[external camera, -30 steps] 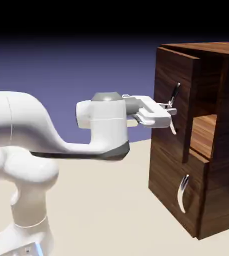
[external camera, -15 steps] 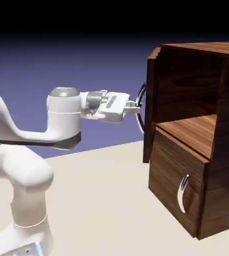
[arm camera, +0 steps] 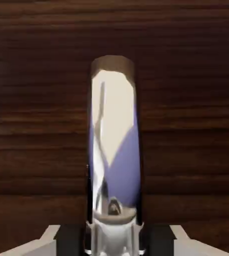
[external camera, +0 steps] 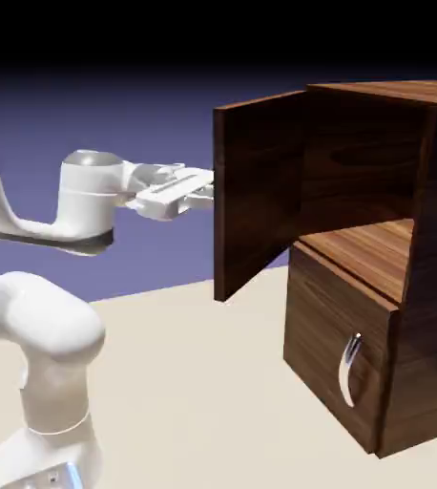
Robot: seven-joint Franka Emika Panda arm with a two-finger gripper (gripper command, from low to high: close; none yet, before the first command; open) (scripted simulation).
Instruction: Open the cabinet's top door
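Cabinet, one, stands at the exterior view's right; its top door is swung wide open. One gripper is clamped shut on the door's long silver handle. Lower panel closed, one small handle. Table beneath.

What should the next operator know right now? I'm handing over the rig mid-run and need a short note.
Gripper: shut on the top door's handle, which fills the hand view between the fingertips.
Top door: swung well out from the cabinet, so the upper compartment and its shelf show.
Lower panel: closed, with its handle untouched.
Done: door grasped and opened wide.
Left: probably only a little more swing if wanted, then release the handle and back the arm away.
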